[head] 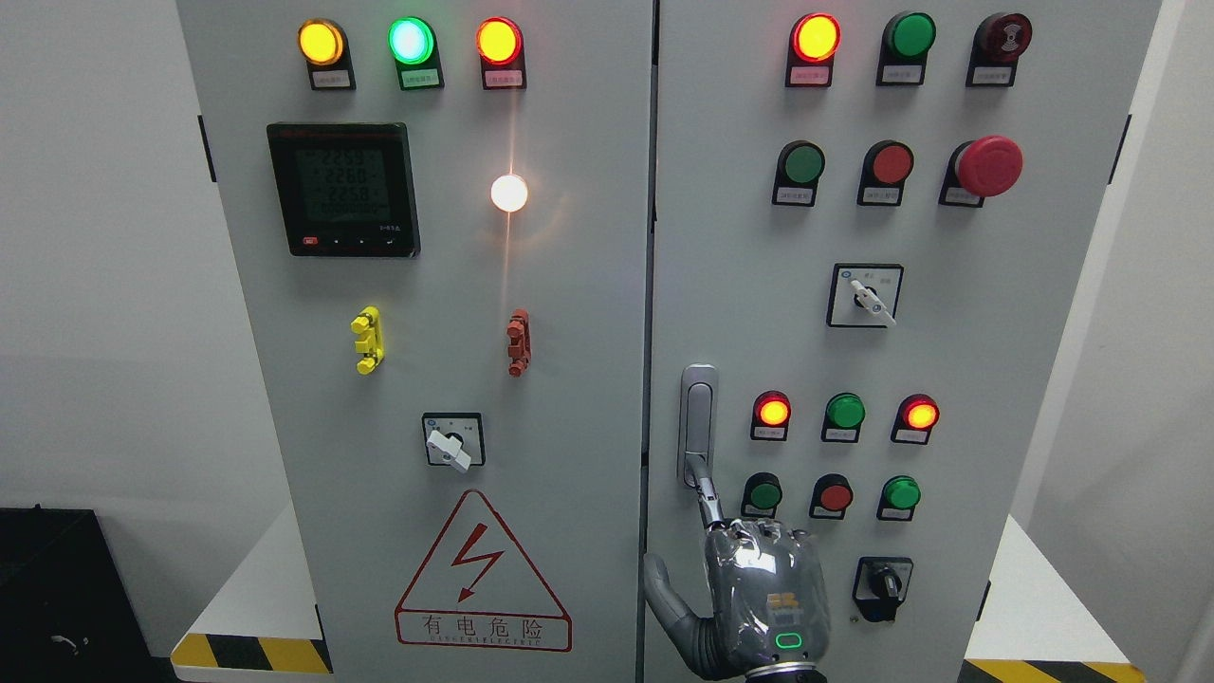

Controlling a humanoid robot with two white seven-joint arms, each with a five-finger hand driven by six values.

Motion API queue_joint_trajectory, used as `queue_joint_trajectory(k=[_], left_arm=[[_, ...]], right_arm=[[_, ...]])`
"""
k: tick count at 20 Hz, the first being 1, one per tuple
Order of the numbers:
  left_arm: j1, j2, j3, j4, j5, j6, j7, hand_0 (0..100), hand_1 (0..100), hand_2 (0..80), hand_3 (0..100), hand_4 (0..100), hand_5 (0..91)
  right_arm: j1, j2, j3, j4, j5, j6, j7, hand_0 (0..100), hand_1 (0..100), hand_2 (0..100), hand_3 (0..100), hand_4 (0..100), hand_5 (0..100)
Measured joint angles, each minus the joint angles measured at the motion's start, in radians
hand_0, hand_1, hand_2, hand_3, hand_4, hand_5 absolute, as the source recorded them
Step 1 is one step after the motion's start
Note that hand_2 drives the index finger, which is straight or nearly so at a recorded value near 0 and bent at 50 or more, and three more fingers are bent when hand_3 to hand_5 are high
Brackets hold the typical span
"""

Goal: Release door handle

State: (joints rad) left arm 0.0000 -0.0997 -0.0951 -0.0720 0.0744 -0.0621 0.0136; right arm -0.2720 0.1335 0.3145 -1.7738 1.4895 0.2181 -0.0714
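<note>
Grey two-door cabinet [569,285] fills the view against pale walls, standing on a white plinth [256,588] with yellow-black hazard stripes, a black box [57,588] low at left. Left door carries three lit lamps, a meter [343,190], a white glare spot, yellow and red clips, a rotary switch and a red shock-warning sign [482,579]; right door carries lamps, push-buttons, a red mushroom button [988,165] and two selector switches. Silver handle [698,422] sits upright at the right door's left edge; the right hand [749,593] rises from the bottom edge, index finger [707,493] extended to the handle's lower end, thumb apart, other fingers hidden, clamped on nothing.
</note>
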Motion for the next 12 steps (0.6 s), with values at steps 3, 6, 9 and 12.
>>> queue_joint_trajectory(k=[3,6,9,12], left_arm=[[0.0,0.0,0.0,0.0,0.0,0.0,0.0,12,56,0.0,0,0,0.0],[0.0,0.0,0.0,0.0,0.0,0.0,0.0,12,56,0.0,0,0,0.0],[0.0,0.0,0.0,0.0,0.0,0.0,0.0,12,56,0.0,0,0,0.0],[0.0,0.0,0.0,0.0,0.0,0.0,0.0,12,56,0.0,0,0,0.0]], right_arm=[[0.0,0.0,0.0,0.002,0.0,0.0,0.0,45,24,2,99,99,100],[-0.001,0.0,-0.001,0.004,0.0,0.0,0.004,45,24,2,99,99,100],[-0.001,0.0,-0.002,0.006,0.0,0.0,0.005,45,24,2,99,99,100],[-0.001,0.0,-0.004,0.008,0.0,0.0,0.005,45,24,2,99,99,100]])
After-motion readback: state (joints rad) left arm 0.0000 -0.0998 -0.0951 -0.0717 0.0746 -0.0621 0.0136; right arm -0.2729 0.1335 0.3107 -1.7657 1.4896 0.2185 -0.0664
